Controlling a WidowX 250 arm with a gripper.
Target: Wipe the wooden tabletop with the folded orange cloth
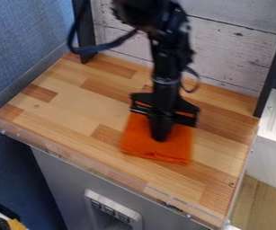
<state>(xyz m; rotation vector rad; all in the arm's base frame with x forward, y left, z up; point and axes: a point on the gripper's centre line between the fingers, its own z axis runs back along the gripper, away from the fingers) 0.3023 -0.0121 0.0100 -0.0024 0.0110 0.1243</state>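
Near: clear strip (98, 166) edges the wood-block bench (68, 99). Next, about mid-bench: orange cloth (178, 146), plain, lying flat, roughly square in its visible part, with a slightly uneven near edge. Near edge slants left to right, its right corner nearer; sides run near to far, leaning slightly right. Long axis cannot be told, far part being hidden. Black gripper (160, 138) points down over cloth; jaws pressed together, any fabric between them indeterminable. Far: whitish plank wall (230, 49).
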